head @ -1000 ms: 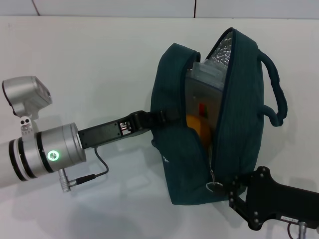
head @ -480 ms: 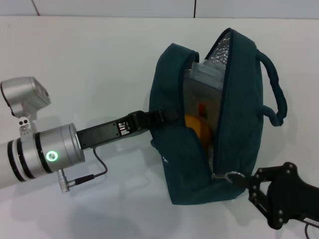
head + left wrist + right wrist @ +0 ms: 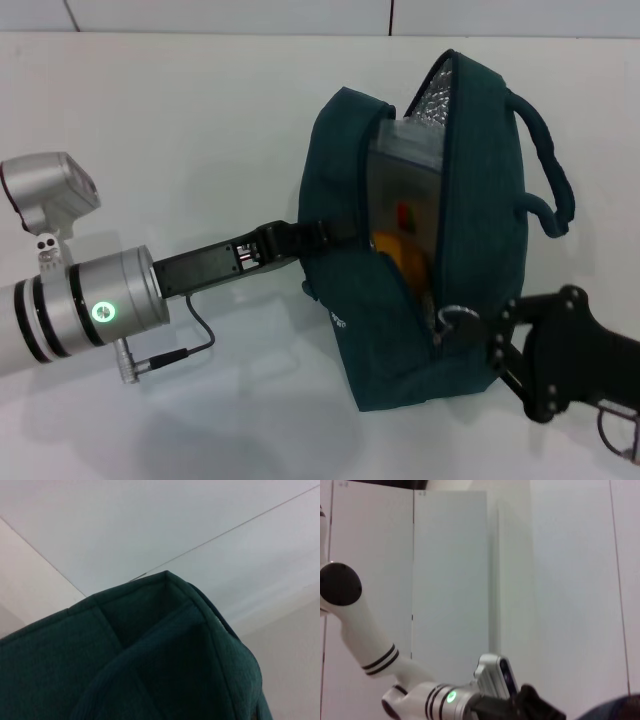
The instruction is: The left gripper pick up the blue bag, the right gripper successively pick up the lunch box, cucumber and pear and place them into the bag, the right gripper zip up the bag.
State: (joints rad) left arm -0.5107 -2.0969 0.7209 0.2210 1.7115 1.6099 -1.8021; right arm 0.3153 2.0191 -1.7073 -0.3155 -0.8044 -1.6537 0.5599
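right gripper (image 3: 478, 338) pinching zipper pull (image 3: 452, 318) at low end of opening | left gripper (image 3: 305, 238) clamped on blue bag (image 3: 480, 200), held off table (image 3: 200, 120) | lunch box (image 3: 405, 175) inside, packing apparently done | zip barely begun, most of opening gaping

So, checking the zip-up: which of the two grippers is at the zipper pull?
The right gripper, at the bag's near lower corner by the zipper pull; the left gripper holds the side strap.

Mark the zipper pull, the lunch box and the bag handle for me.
zipper pull (image 3: 455, 316): head view, its metal ring.
lunch box (image 3: 405, 185): head view, its clear side inside the opening.
bag handle (image 3: 548, 160): head view, middle of the loop.
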